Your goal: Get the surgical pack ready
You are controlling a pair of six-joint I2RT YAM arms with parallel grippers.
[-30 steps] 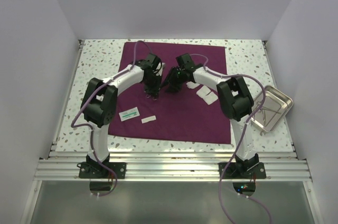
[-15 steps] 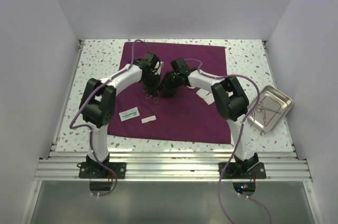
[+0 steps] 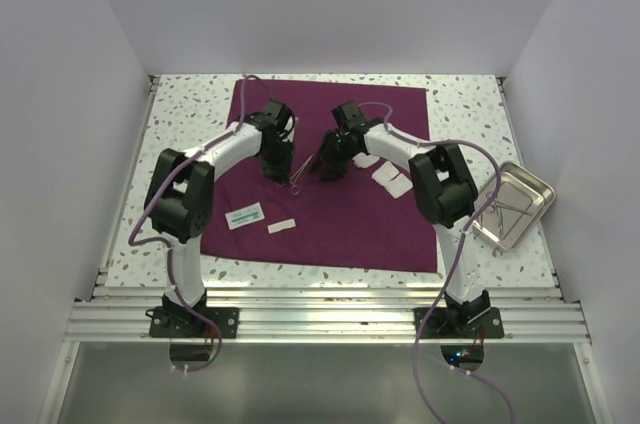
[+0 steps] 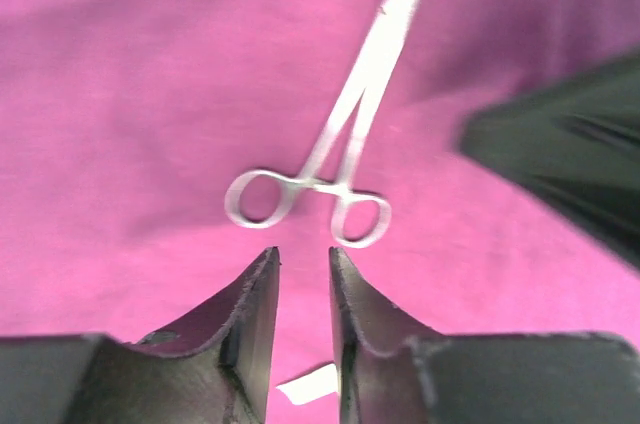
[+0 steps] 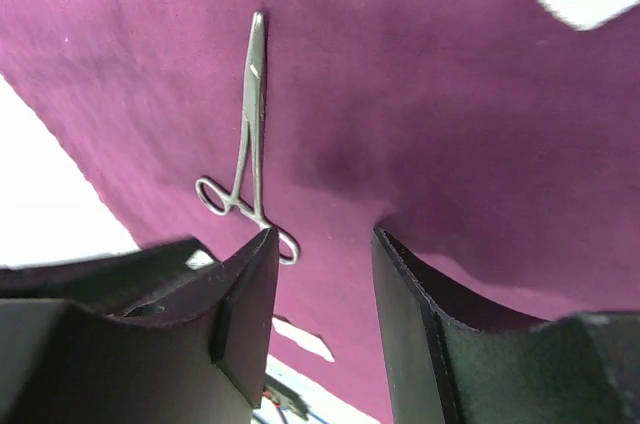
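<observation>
The maroon drape (image 3: 330, 214) lies spread flat on the table. Steel forceps (image 3: 300, 171) lie on it between my two grippers. In the left wrist view the forceps (image 4: 345, 134) lie flat just past my fingertips, ring handles nearest me. My left gripper (image 3: 272, 162) (image 4: 303, 256) is empty, its jaws a narrow gap apart. My right gripper (image 3: 328, 162) (image 5: 325, 234) is partly open and empty, low over the drape, with the forceps (image 5: 248, 134) to its left. It shows as a dark blur in the left wrist view (image 4: 570, 164).
Three white gauze squares (image 3: 390, 178) lie on the drape right of the right gripper. A white packet (image 3: 243, 215) and a small white strip (image 3: 281, 226) lie at the drape's front left. A steel tray (image 3: 530, 184) holding instruments sits at the table's right edge.
The forceps, at the left gripper's tips before, now lie free on the drape. The left gripper has drawn back to the left; the right gripper shifted slightly right.
</observation>
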